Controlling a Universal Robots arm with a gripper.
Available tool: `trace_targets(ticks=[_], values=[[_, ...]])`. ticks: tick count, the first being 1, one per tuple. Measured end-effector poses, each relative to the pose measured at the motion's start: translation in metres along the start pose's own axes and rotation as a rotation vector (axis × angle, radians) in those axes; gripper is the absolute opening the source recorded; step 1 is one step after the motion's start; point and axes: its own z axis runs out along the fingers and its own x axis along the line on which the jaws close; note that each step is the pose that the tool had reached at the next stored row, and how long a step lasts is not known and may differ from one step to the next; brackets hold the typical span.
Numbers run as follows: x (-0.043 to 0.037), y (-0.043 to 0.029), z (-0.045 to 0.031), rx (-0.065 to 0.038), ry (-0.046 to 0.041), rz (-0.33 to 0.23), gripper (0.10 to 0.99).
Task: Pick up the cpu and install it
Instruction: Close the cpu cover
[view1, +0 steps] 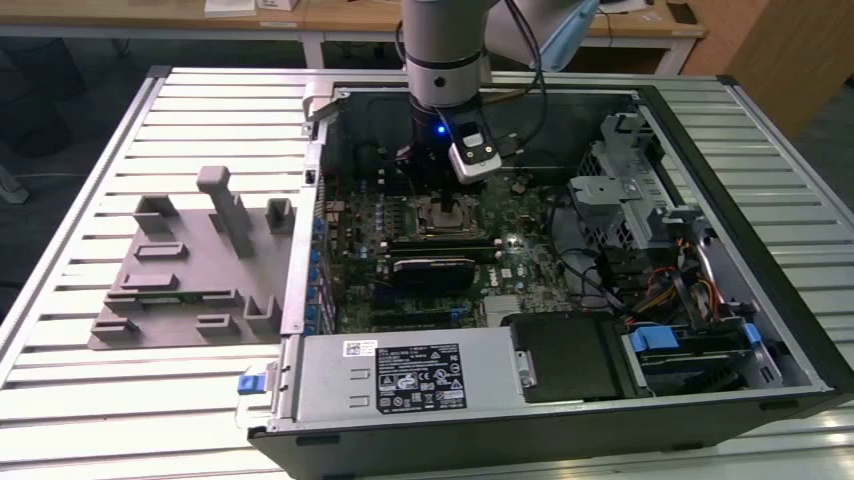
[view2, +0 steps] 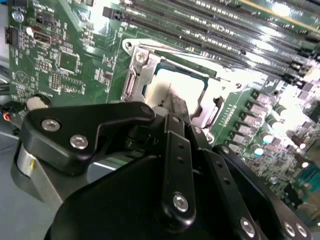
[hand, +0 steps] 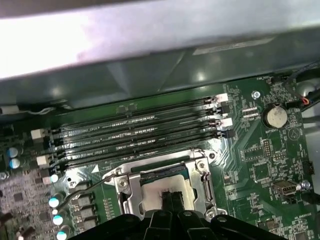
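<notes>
The cpu (hand: 150, 189) is a pale silvery square lying flat inside the metal socket frame (hand: 125, 187) on the green motherboard (view1: 527, 250). In the second wrist view the cpu (view2: 161, 91) shows as a bright patch within the socket frame (view2: 136, 75). My gripper (hand: 172, 201) hangs straight over the chip, its two dark fingers pressed together with the tips at or just above the chip's top. The second wrist view puts my gripper (view2: 176, 107) over the chip's middle. In the exterior view my gripper (view1: 447, 205) reaches down into the open computer case.
Memory slots (hand: 135, 132) run beside the socket, near the case wall. A drive cage (view1: 627, 190) and cables fill the case at the exterior view's right. The power supply (view1: 400, 375) lies at the front. A grey fixture tray (view1: 187, 270) sits on the slatted table.
</notes>
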Motion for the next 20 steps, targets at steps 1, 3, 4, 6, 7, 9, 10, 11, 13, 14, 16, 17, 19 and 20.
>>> trace_targets(ticks=[1,3,4,6,7,9,10,11,13,14,16,17,19,20], values=[[0.0000,0.0000,0.0000,0.000,0.0000,0.000,0.106],[0.0000,0.0000,0.0000,0.000,0.0000,0.000,0.106],[0.0000,0.0000,0.0001,0.000,0.0000,0.000,0.106],[-0.0001,0.0000,-0.0007,0.000,0.0000,0.000,0.106],[-0.0002,0.0000,-0.0019,0.000,0.0000,0.000,0.106],[-0.0005,0.0000,-0.0045,0.000,0.0000,0.000,0.106],[-0.0005,0.0000,-0.0046,0.000,-0.0001,0.000,0.106],[-0.0005,0.0000,-0.0046,0.000,-0.0002,0.000,0.106],[-0.0005,0.0000,-0.0048,0.000,-0.0001,0.000,0.106],[-0.0006,0.0000,-0.0047,0.002,0.0031,-0.001,0.106],[-0.0005,0.0000,-0.0041,0.012,0.0209,-0.006,0.106],[-0.0005,0.0000,-0.0039,0.019,0.0304,-0.011,0.106],[-0.0004,0.0000,-0.0036,0.025,0.0401,-0.018,0.106],[-0.0002,-0.0002,-0.0037,0.025,0.0401,-0.019,0.106]])
